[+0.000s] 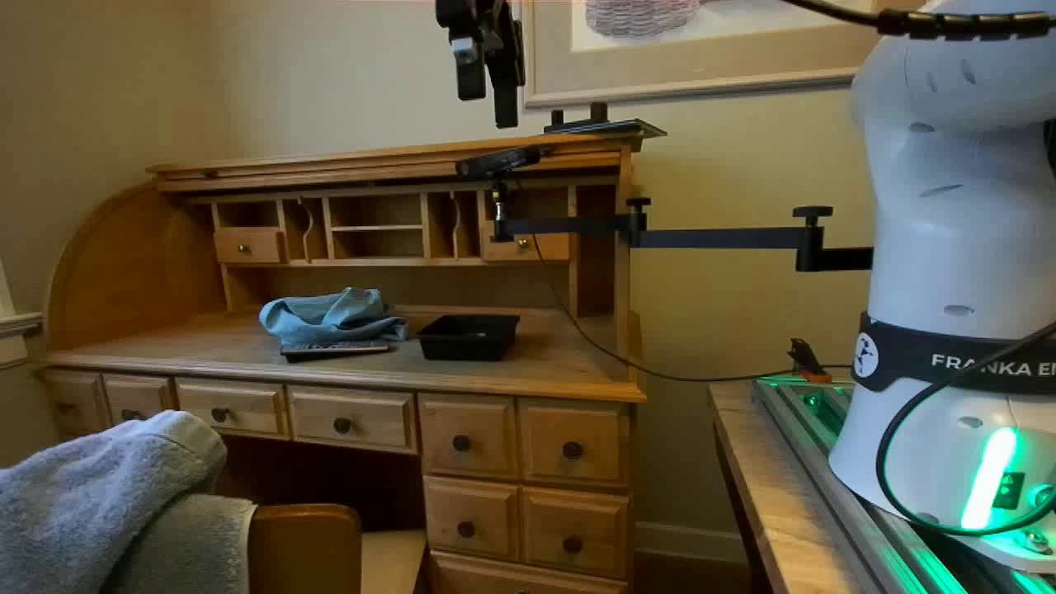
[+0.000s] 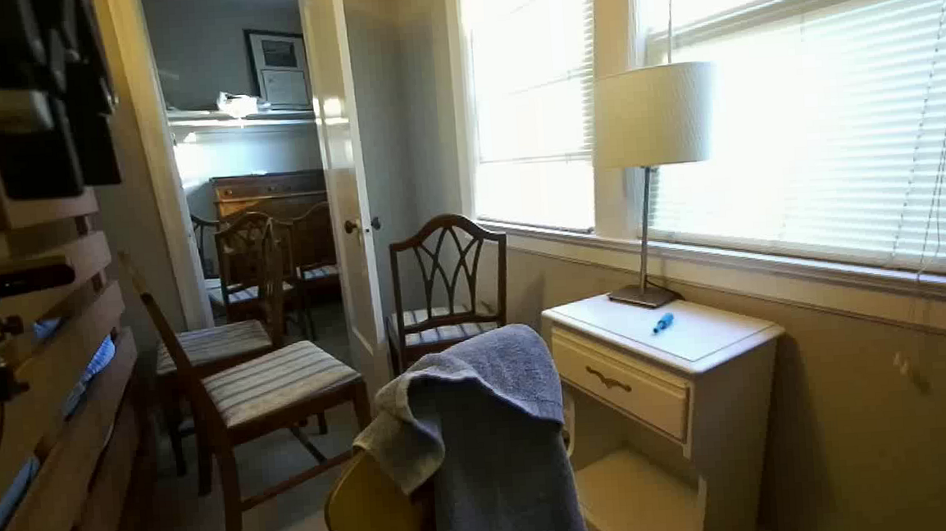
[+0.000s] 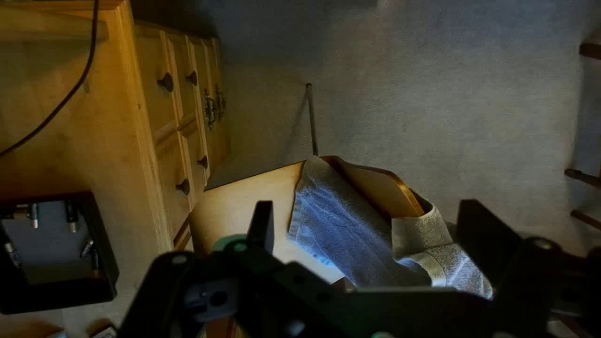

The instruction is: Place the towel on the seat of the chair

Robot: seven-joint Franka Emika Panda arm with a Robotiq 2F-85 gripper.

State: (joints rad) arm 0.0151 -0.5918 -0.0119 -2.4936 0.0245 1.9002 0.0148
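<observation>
Getting the gray towel (image 3: pixel 333 230) seems to be the step now. It hangs over the back of the chair (image 3: pixel 375 185). The gripper (image 3: pixel 367 216) is empty, fingers (image 3: pixel 263 225) wide apart. Next it should go down, pinch the towel and lay it on the seat (image 3: pixel 244 199).

In an exterior view: nr draped chair (image 1: pixel 304 546), facing desk (image 1: pixel 528 383) past it. In an exterior view: nr same chair, facing windows (image 2: pixel 530 90) beyond. Wrist view: abv chair, looking dn. Chair in all 3.
</observation>
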